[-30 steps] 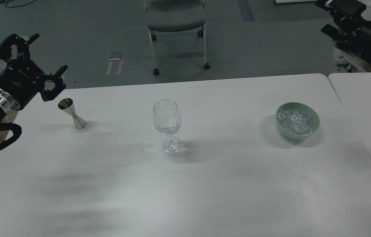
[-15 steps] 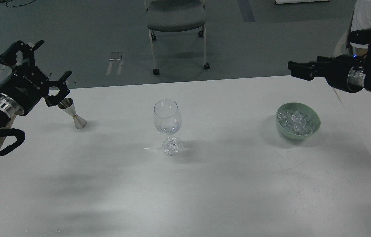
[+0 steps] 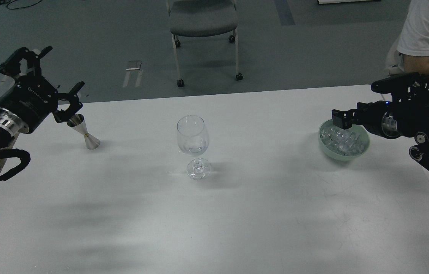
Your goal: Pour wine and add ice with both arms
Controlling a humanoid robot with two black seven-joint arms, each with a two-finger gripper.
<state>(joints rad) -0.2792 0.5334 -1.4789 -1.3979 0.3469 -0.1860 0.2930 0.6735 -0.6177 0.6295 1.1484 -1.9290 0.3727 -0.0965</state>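
While the clear stemmed wine glass (image 3: 193, 142) stands upright near the middle of the white table (image 3: 237, 213), a trace of colourless wine (image 3: 195, 148) is faintly seen low in its bowl. Well to the left of the glass, a small steel hourglass-shaped jigger (image 3: 84, 131) is set upright, and the left gripper (image 3: 52, 82) is held well above the level of its rim, fingers spread wide and empty. Well to the right of the glass, clear glassy ice cubes (image 3: 342, 140) are heaped in a pale green bowl (image 3: 351, 155). The right gripper (image 3: 338, 118) is poised over that bowl's far rim; whether it is parted cannot be told.
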